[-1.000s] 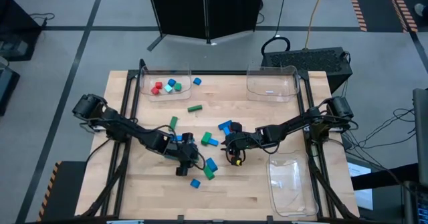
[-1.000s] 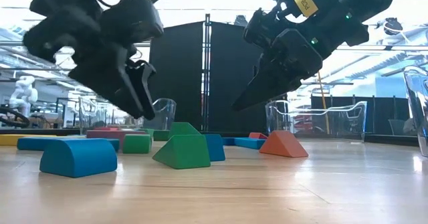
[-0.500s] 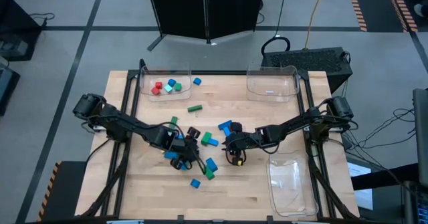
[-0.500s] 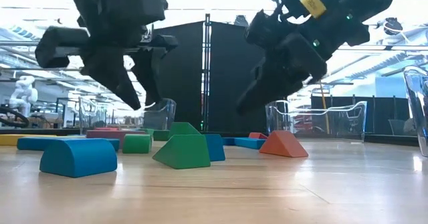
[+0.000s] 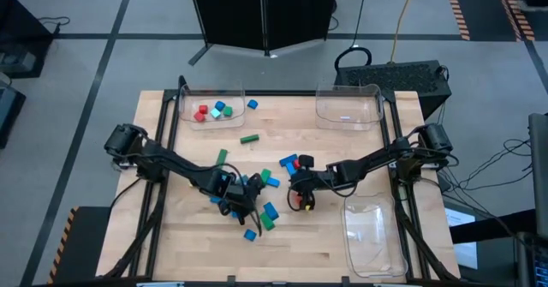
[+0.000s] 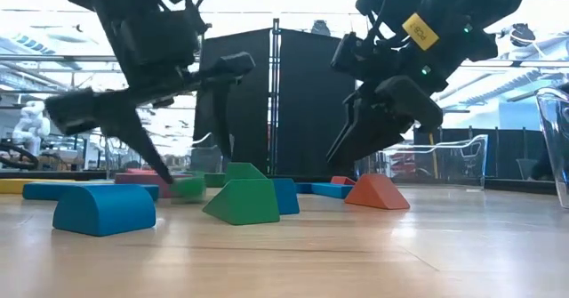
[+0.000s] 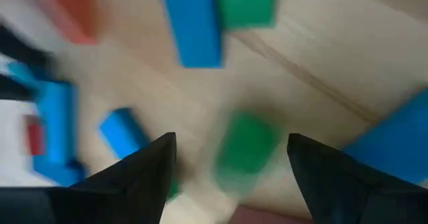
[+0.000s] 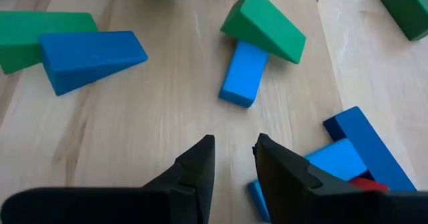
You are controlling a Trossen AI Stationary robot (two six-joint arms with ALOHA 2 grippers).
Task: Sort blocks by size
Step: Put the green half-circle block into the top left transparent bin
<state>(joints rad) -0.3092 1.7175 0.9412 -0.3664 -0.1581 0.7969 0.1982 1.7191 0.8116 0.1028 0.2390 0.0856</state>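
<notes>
Loose blocks lie mid-table: a green wedge (image 6: 242, 200), a blue round-topped block (image 6: 104, 209), an orange wedge (image 6: 378, 191), and blue and green pieces (image 5: 267, 178). My left gripper (image 5: 244, 205) hangs open just over the table. Its fingers stand wide apart on either side of a small green block (image 7: 246, 144), which rests on the wood (image 6: 187, 188). My right gripper (image 5: 300, 200) hovers to the right of the pile, pointing down at a slant. Its fingers (image 8: 200, 160) stand a little apart with only bare wood between them, short of a blue block (image 8: 242, 73) and a green wedge (image 8: 264, 23).
A clear tray (image 5: 190, 100) at the far left holds a few small red, teal, blue and green cubes. A second clear tray (image 5: 348, 116) stands at the far right and a third (image 5: 374, 240) at the near right. A green bar (image 5: 249, 138) lies apart toward the far side.
My left gripper has rolled about its own axis, sunk a little toward the table and opened its fingers wide over the small green block. My right gripper has stayed in place and tipped slightly steeper. The small green block has shifted and tilted a little.
</notes>
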